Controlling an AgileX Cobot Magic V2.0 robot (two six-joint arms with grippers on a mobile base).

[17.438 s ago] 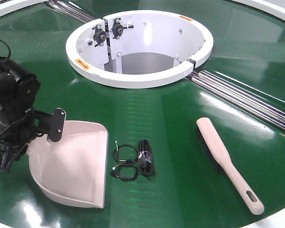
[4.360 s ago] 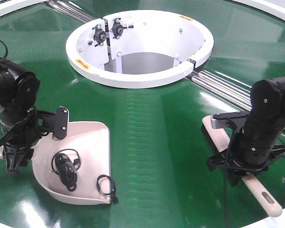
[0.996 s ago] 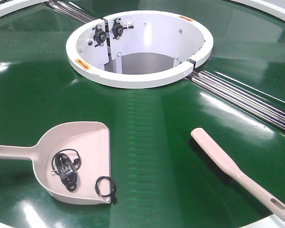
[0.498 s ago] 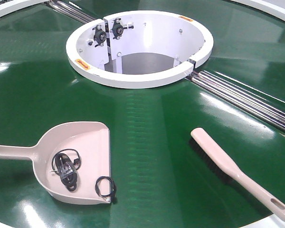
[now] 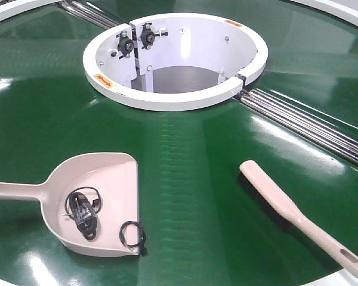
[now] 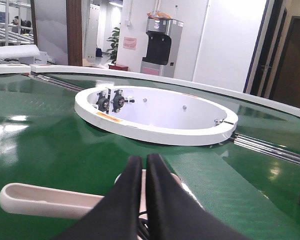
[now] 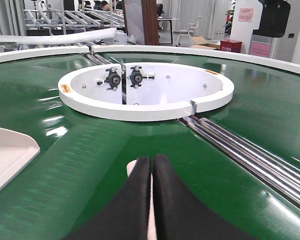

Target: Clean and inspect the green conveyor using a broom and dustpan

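Glossy and dark, the green conveyor point(image 5: 185, 161) filled the front view, its white-rimmed central opening point(image 5: 175, 59) at the far middle and silver roller strips point(image 5: 304, 122) running off to the right. On the near left lay the dustpan point(image 5: 107, 190), handle pointing left, with a black cable bundle point(image 5: 80, 214) inside and a small black cable loop point(image 5: 133, 233) lying across its front lip, half on the belt. The broom point(image 5: 286, 208) lay on the near right, its handle end touching the white outer rim. In the wrist views the left claw point(image 6: 142, 165) and the right claw point(image 7: 151, 167) both had their fingers pressed together, gripping nothing. Lifting or tilting the dustpan would likely spill that loop back onto the belt, and a nudge could push the broom's handle over the near edge. Open belt lay between the two tools, and wide bare green on either side of the opening.
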